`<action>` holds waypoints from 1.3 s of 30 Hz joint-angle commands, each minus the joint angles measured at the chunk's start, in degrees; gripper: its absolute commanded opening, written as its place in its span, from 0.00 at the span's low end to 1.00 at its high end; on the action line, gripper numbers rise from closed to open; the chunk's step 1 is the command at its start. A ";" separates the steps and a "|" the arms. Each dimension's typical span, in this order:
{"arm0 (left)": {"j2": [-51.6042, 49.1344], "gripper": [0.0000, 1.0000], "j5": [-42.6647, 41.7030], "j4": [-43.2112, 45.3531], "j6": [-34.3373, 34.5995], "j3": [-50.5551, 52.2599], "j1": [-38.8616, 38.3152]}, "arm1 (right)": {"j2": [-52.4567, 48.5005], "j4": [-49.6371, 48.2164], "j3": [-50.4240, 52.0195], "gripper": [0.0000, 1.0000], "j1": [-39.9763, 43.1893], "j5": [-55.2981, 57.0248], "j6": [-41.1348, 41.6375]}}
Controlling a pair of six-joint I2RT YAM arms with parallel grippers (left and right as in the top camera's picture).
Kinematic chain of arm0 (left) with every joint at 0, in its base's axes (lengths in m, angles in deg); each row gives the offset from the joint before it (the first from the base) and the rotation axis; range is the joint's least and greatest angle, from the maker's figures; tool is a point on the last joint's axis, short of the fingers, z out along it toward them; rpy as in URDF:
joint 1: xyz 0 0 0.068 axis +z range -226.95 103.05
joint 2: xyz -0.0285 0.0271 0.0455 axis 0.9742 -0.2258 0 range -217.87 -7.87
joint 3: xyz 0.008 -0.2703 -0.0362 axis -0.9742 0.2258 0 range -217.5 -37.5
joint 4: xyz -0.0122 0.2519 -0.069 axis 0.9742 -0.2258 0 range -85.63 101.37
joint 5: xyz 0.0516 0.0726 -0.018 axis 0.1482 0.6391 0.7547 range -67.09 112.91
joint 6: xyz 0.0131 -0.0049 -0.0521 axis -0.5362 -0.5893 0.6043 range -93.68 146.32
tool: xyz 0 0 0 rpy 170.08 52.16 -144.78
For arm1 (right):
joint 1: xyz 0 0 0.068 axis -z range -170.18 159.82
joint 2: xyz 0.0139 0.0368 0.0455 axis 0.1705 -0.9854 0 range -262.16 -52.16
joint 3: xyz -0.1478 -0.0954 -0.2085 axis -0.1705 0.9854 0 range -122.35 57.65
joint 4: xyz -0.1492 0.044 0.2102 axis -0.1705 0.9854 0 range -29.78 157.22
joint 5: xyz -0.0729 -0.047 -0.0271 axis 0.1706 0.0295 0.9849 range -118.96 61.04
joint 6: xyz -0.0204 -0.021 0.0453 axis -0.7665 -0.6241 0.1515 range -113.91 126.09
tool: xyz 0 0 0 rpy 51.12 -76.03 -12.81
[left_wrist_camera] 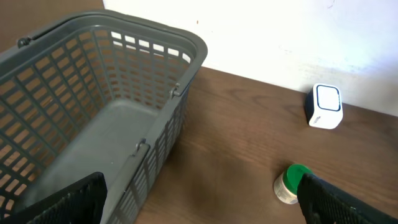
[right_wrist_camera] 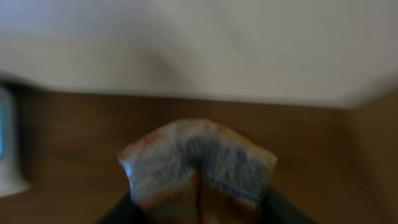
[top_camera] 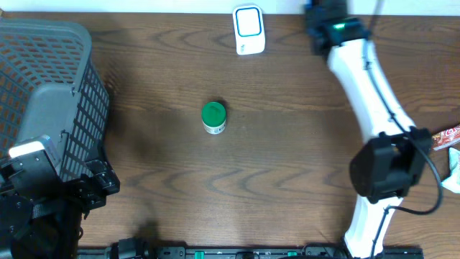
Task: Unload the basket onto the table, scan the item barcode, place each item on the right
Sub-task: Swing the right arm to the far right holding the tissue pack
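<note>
Just right of the scanner (top_camera: pixel 249 29), the right fingers (right_wrist_camera: pixel 280 214) clamp a crumpled packet (right_wrist_camera: pixel 198 163). The left fingers (left_wrist_camera: pixel 68 199) stand wide apart, well off to the scanner's left.

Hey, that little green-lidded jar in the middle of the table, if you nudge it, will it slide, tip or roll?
The jar stands upright and looks squat, so a low push would probably slide it across the smooth table. If knocked over, its round body would likely roll. It looks small, so it is probably light.
</note>
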 commanded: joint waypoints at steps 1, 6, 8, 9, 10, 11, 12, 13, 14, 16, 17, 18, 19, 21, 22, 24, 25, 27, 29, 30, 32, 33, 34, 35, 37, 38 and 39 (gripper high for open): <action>0.11 0.98 -0.55 0.04 0.50 0.07 -0.20 | -2.01 7.74 0.68 0.34 5.90 13.33 -4.31; 0.11 0.98 -0.55 0.04 0.50 0.07 -0.20 | -5.22 14.40 2.08 0.30 18.32 12.76 -2.01; 0.11 0.98 -0.55 0.04 0.50 0.07 -0.20 | -6.10 14.62 2.95 0.30 22.23 11.15 -1.22; 0.11 0.98 -0.55 0.04 0.50 0.07 -0.20 | -6.54 14.53 3.56 0.30 24.15 10.56 -1.22; 0.11 0.98 -0.55 0.04 0.50 0.07 -0.20 | -6.71 14.51 3.98 0.30 25.68 10.45 -1.22; 0.11 0.98 -0.55 0.04 0.50 0.07 -0.20 | -6.95 14.51 4.50 0.30 27.50 10.47 -1.25; 0.11 0.98 -0.55 0.04 0.50 0.07 -0.20 | -7.06 14.51 4.92 0.30 28.94 10.47 -1.22; 0.11 0.98 -0.55 0.04 0.50 0.07 -0.20 | -7.13 14.49 5.35 0.31 30.34 10.47 -1.25; 0.11 0.98 -0.55 0.04 0.50 0.07 -0.20 | -7.13 14.43 5.88 0.31 31.89 10.47 -1.25; 0.11 0.98 -0.55 0.04 0.50 0.07 -0.20 | -7.13 14.08 6.71 0.32 34.36 10.25 -1.22; 0.11 0.98 -0.55 0.04 0.50 0.07 -0.20 | -7.13 14.10 6.91 0.35 35.34 9.73 -1.22; 0.11 0.98 -0.55 0.04 0.50 0.07 -0.20 | -7.13 14.19 7.10 0.40 36.35 8.66 -1.14; 0.11 0.98 -0.55 0.04 0.50 0.07 -0.20 | -7.13 14.64 7.15 0.43 37.29 7.39 -0.24; 0.11 0.98 -0.55 0.04 0.50 0.07 -0.20 | -7.13 15.15 7.15 0.46 38.73 5.27 1.64; 0.11 0.98 -0.55 0.04 0.50 0.07 -0.20 | -7.13 15.15 7.15 0.48 39.28 4.28 2.10; 0.11 0.98 -0.55 0.04 0.50 0.07 -0.20 | -7.13 14.93 7.15 0.57 40.11 2.54 2.21; 0.11 0.98 -0.55 0.04 0.50 0.07 -0.20 | -7.13 14.62 7.13 0.63 40.35 2.49 2.21; 0.11 0.98 -0.55 0.04 0.50 0.07 -0.20 | -7.10 14.01 7.06 0.80 40.30 2.56 2.19; 0.11 0.98 -0.55 0.04 0.50 0.07 -0.20 | -6.93 13.68 6.95 0.96 39.95 2.56 2.21; 0.11 0.98 -0.55 0.04 0.50 0.07 -0.20 | -6.64 13.49 6.95 0.99 39.65 2.58 2.21; 0.11 0.98 -0.55 0.04 0.50 0.07 -0.20 | -6.12 13.18 6.95 0.99 39.01 3.61 2.21; 0.11 0.98 -0.55 0.04 0.50 0.07 -0.20 | -5.79 12.87 6.95 0.99 38.60 4.63 2.21; 0.11 0.98 -0.55 0.04 0.50 0.07 -0.20 | -5.42 12.44 6.95 0.99 38.12 5.44 2.21; 0.11 0.98 -0.55 0.04 0.50 0.07 -0.20 | -5.03 11.78 6.95 0.99 37.42 6.36 2.19; 0.11 0.98 -0.55 0.04 0.50 0.07 -0.20 | -3.87 10.49 6.95 0.99 35.80 6.43 2.19; 0.11 0.97 -0.55 0.04 0.50 0.07 -0.20 | -3.17 9.79 6.95 0.99 34.95 6.43 2.19; 0.11 0.98 -0.55 0.04 0.50 0.07 -0.20 | -2.32 8.85 6.95 0.99 33.90 6.40 2.16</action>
